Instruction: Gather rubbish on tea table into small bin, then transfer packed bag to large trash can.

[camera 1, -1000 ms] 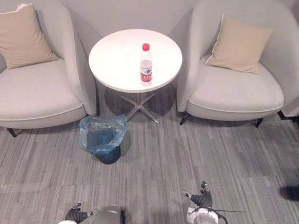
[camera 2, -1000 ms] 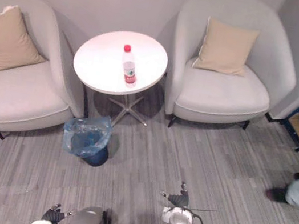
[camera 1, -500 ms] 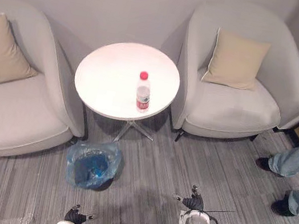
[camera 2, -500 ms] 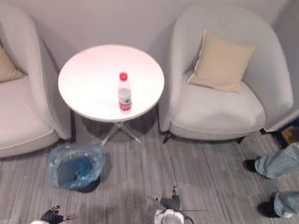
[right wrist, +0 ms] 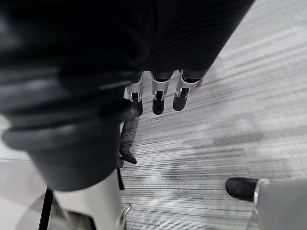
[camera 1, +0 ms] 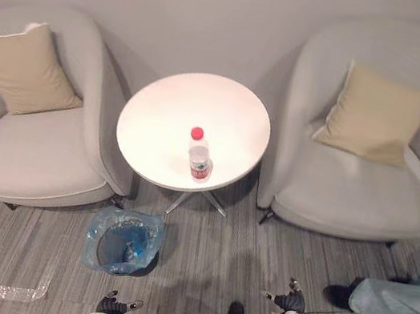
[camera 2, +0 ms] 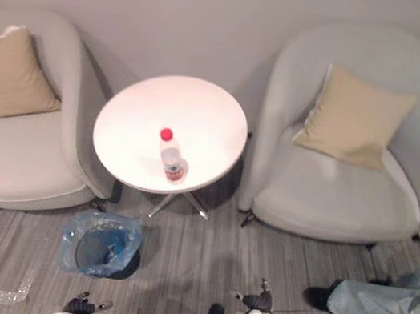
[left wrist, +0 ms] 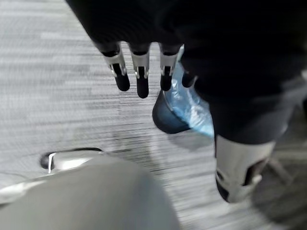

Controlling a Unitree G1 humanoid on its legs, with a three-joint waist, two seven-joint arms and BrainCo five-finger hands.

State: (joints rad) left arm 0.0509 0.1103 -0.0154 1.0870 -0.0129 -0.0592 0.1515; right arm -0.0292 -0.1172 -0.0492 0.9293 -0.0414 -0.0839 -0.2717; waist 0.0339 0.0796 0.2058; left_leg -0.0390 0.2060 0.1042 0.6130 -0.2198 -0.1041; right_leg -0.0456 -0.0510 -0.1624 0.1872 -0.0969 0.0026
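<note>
Plastic bottle [camera 1: 200,159] upright on table [camera 1: 173,110] | left hand [left wrist: 141,76], right hand [right wrist: 158,96] relaxed, empty

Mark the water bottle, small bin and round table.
water bottle [camera 1: 199,156], left eye view, on its clear body.
small bin [camera 1: 149,232], left eye view, on its blue-bagged rim.
round table [camera 1: 177,111], left eye view, on bare top.

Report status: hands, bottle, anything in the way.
Left robot hand and right robot hand open, empty, low. Bottle upright on table; bin beside its base. Person's leg at right.
</note>
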